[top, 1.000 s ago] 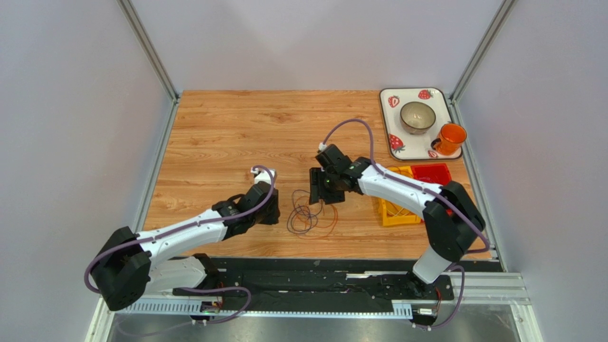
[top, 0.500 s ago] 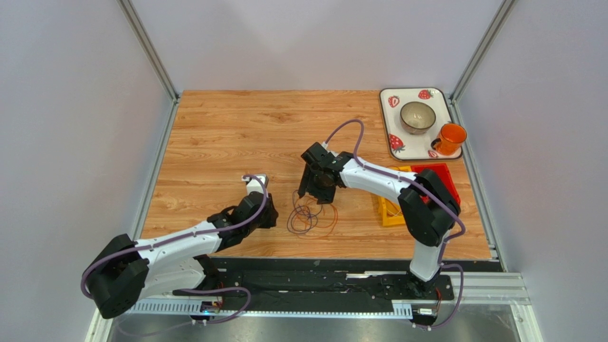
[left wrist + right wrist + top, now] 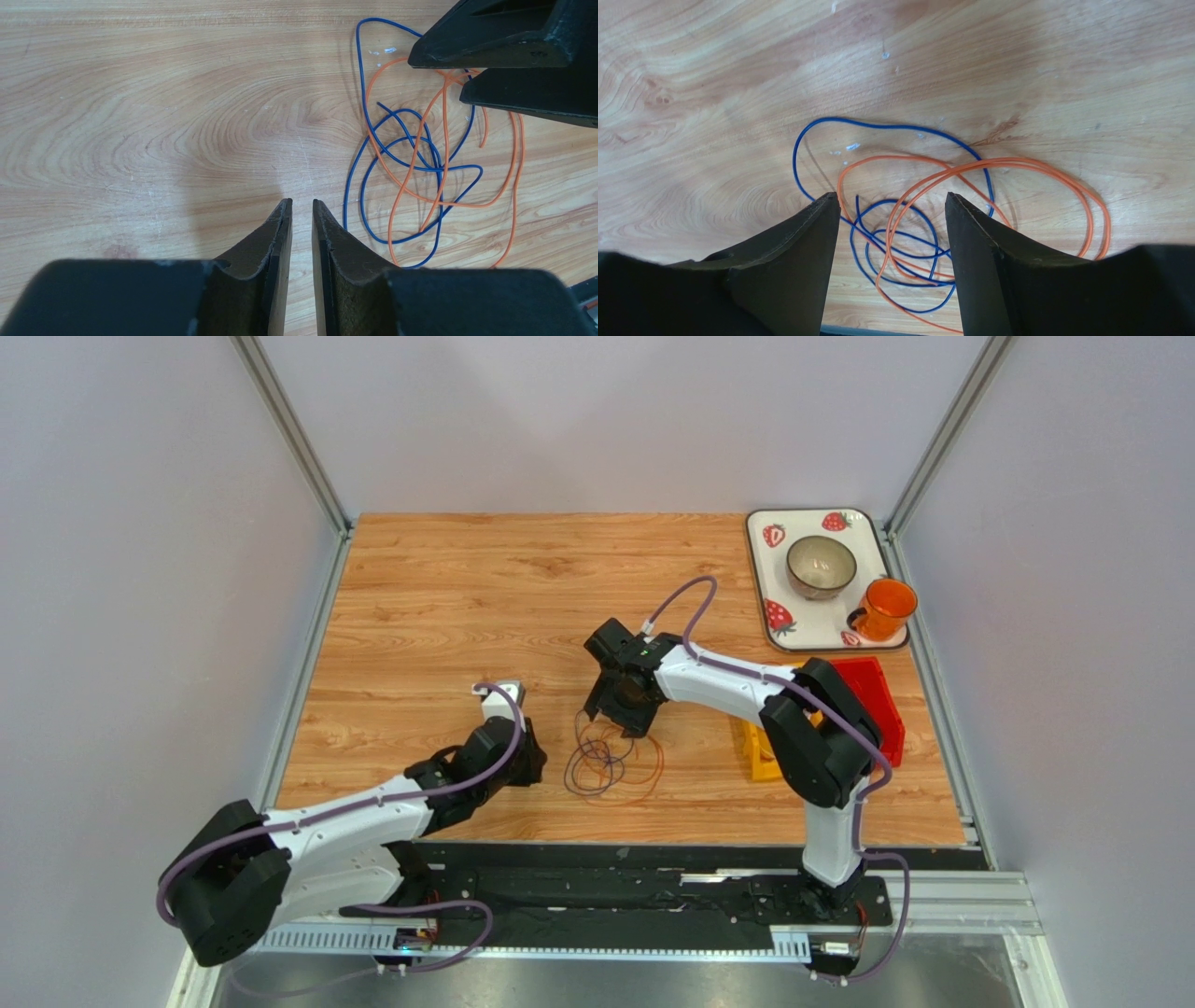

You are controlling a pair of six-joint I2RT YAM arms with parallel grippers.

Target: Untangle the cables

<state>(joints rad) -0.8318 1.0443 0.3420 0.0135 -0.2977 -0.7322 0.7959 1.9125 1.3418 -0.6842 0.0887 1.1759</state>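
Right gripper [image 3: 892, 201] hangs just above the cables [image 3: 906, 253], jaws spread wide and clamping nothing. The tangle lies on the table [image 3: 703, 84] in the gap between its two fingers, at the lower centre of the right wrist view.

In the left wrist view the left gripper [image 3: 297, 210] sits low in the centre with only a narrow slit between its fingers, and it is empty. The cables [image 3: 421, 175] lie apart from it, to the right of the frame, and the right gripper's fingers [image 3: 505, 38] loom over their upper edge.

Overhead, the cables [image 3: 612, 756] are a small dark-and-orange knot between the left gripper [image 3: 530, 760] and the right gripper [image 3: 624, 717], near the bottom edge of the table. Only this view catches the strawberry tray [image 3: 765, 567] in the upper right, with a bowl [image 3: 821, 564] and an orange cup [image 3: 884, 606].

The wrist views give the true colours: a blue wire [image 3: 796, 150] and an orange wire [image 3: 1018, 163], both very thin, looped loosely and crossing each other several times.
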